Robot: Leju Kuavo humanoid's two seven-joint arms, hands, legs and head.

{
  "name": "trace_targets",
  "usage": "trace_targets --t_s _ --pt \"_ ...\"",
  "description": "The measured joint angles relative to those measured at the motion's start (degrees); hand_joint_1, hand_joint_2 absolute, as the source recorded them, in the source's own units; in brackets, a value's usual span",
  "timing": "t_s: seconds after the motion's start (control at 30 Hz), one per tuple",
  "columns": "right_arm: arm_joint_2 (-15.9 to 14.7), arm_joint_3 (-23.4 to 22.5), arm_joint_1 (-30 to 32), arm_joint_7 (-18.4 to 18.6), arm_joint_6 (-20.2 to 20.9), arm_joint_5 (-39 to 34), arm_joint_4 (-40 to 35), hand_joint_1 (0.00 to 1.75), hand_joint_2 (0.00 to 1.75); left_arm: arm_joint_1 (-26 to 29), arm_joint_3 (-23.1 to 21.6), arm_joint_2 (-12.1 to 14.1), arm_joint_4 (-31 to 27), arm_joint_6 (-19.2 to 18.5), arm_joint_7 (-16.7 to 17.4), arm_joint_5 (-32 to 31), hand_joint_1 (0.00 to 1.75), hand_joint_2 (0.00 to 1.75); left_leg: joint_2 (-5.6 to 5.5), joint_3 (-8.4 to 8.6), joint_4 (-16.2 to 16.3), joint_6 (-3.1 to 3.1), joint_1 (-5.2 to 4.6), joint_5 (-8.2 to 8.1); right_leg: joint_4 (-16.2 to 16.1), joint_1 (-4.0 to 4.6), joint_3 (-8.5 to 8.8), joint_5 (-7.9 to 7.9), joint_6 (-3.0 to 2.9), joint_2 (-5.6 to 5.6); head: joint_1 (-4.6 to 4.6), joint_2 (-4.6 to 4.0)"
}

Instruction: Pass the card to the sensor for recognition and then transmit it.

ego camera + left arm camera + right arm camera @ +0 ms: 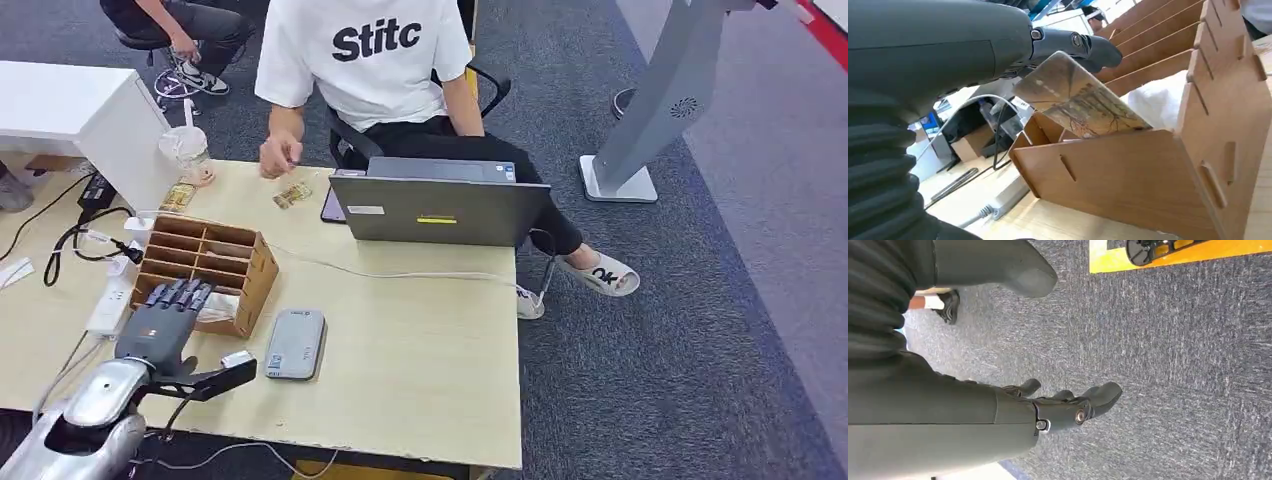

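Note:
A picture card [1079, 102] leans out of the front compartment of the wooden organiser box [212, 262], its lower end still inside. My left hand [165, 318] reaches over that compartment with its fingers [1083, 46] stretched out and lying on the card's upper edge; the thumb is hidden. To the right of the box, a grey card sensor [296, 344] lies flat on the table. My right hand [1068, 407] hangs over the carpet, fingers apart and holding nothing.
A person in a white T-shirt [360, 55] sits behind the table with a hand near a small card [292, 194]. A laptop [438, 205], a plastic cup [184, 150], a power strip [110, 305] and cables [400, 272] also occupy the table [420, 370].

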Motion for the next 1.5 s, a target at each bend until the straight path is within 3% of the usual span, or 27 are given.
trace_targets --t_s 0.07,0.1,0.33,0.77,1.5 --pt "0.0 -0.15 0.0 0.0 -0.02 0.0 0.0 0.0 1.75 0.0 0.0 0.02 0.15 -0.02 0.0 0.0 1.57 1.75 0.0 0.0 0.0 0.0 0.0 0.0 0.0 0.0 0.0 0.0 0.0 0.0 -0.02 0.0" --pt "0.0 -0.2 0.0 0.0 -0.04 0.0 0.0 0.0 1.75 0.0 0.0 0.02 0.15 -0.04 0.0 0.0 1.66 1.75 0.0 0.0 0.0 0.0 0.0 0.0 0.0 0.0 0.0 0.0 0.0 0.0 0.0 0.0" --pt "0.0 -0.33 -0.01 0.0 -0.2 0.48 0.0 0.0 1.75 0.0 0.04 -0.11 0.17 0.79 0.46 -1.11 1.75 1.75 0.0 0.0 0.0 0.0 0.0 0.0 0.0 0.0 -0.01 0.0 0.0 0.0 -0.02 0.0" --pt "0.0 -0.66 -0.03 0.0 -0.79 2.84 0.0 0.0 1.75 0.54 1.12 -4.63 0.22 10.6 1.22 -6.91 1.75 1.75 -0.02 0.0 0.0 0.0 -0.01 0.0 0.0 0.0 0.01 0.0 0.0 -0.02 -0.02 0.0" --pt "0.0 -0.66 -0.03 0.33 -0.79 4.33 0.0 0.0 1.75 0.67 4.37 -7.71 0.79 13.31 0.83 -8.76 1.75 1.75 -0.01 -0.01 0.0 0.0 0.0 0.0 0.0 0.0 0.01 0.0 0.0 -0.02 -0.02 0.0"
